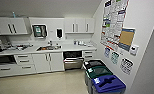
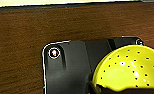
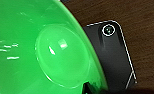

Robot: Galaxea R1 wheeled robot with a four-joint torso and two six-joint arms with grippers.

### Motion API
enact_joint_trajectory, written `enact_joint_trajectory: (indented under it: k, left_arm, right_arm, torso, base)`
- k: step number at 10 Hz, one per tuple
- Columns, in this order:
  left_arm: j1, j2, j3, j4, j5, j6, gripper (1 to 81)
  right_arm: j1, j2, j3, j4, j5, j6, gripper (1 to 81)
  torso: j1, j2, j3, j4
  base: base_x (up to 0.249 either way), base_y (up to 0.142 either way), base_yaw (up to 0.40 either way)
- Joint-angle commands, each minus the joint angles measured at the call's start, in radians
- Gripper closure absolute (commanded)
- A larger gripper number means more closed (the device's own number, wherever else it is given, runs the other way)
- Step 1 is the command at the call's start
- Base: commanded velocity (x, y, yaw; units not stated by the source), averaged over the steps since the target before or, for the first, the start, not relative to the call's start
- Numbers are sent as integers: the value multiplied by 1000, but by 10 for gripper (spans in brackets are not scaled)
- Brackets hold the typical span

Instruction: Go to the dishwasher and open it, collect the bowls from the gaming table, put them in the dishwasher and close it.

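Note:
The dishwasher (image 1: 73,63) sits under the white counter, right of the sink cabinet, across the room from me. Its steel-grey front is tipped out at the top and a dark opening shows above it. In the left wrist view a yellow bowl (image 2: 128,67) with small holes hangs close to the camera over a dark brown surface, and my left gripper (image 2: 100,88) is shut on its rim. A wide green bowl (image 3: 43,50) looms large in the right wrist view, its rim pinched by my right gripper (image 3: 91,88).
A white counter (image 1: 68,47) with a sink (image 1: 48,47) runs along the far wall, cabinets above and below. Black, green and blue bins (image 1: 106,83) stand along the right wall, just right of the dishwasher. Pale floor (image 1: 43,82) lies open between me and the cabinets.

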Motion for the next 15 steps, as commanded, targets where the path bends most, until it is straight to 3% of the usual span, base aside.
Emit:
enact_joint_trajectory:
  k: [1,8,15]
  left_arm:
    - [-66,-10,1,-3,45,4,811]
    - [-68,-13,1,-5,45,3,811]
    - [-68,-13,1,-5,45,0,811]
  right_arm:
    - [54,2,6,-14,-67,-8,811]
    - [55,0,6,-12,-67,-8,811]
    - [55,-1,6,-12,-67,-8,811]
  torso:
    - [0,0,0,0]
    - [0,0,0,0]
    - [0,0,0,0]
  base:
    - [170,0,0]
    - [152,0,0]
    - [85,78,0]
